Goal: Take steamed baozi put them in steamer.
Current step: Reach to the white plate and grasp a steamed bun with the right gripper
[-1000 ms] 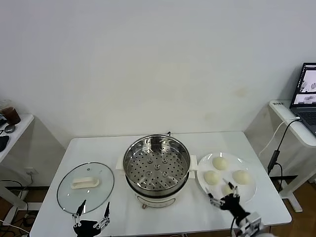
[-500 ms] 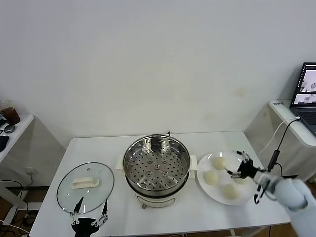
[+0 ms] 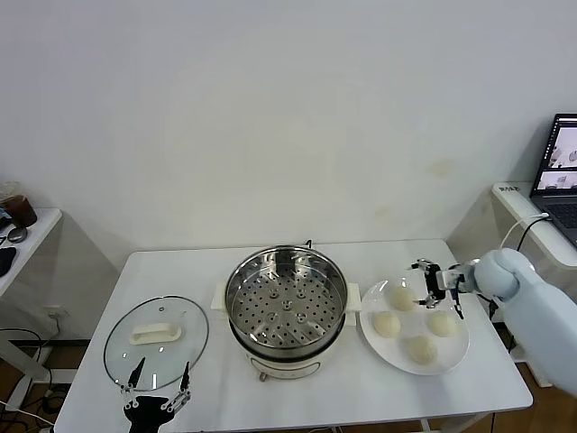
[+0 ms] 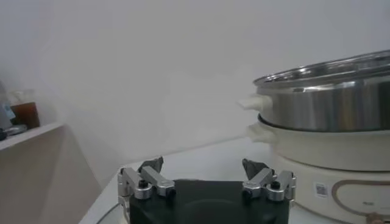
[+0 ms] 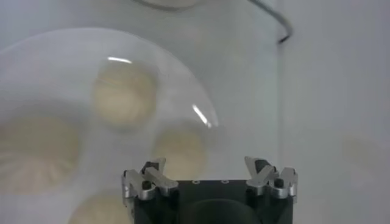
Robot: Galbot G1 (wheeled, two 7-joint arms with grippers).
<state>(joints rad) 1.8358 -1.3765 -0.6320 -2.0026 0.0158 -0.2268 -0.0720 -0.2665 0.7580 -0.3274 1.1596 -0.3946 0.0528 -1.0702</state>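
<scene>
Four pale baozi lie on a white plate (image 3: 455,350) right of the steamer: one at the back (image 3: 401,297), one at the left (image 3: 386,324), one at the right (image 3: 442,322), one at the front (image 3: 421,349). The steel steamer (image 3: 286,298) holds an empty perforated tray on a white base. My right gripper (image 3: 439,287) is open and empty, hovering above the plate's back part between the back and right baozi. In the right wrist view (image 5: 209,172) the baozi (image 5: 124,97) show left of and above the open jaws. My left gripper (image 3: 154,392) is open and empty at the table's front left, seen in its wrist view (image 4: 207,172).
A round glass lid (image 3: 156,336) with a white handle lies left of the steamer, just behind the left gripper. A laptop (image 3: 561,171) stands on a side table at the far right, with a cable (image 3: 505,262) hanging near the right arm.
My right arm swung back from the table's front edge, over the plate's right side, and now hovers above its back part. The left gripper slid slightly. The baozi stayed put.
</scene>
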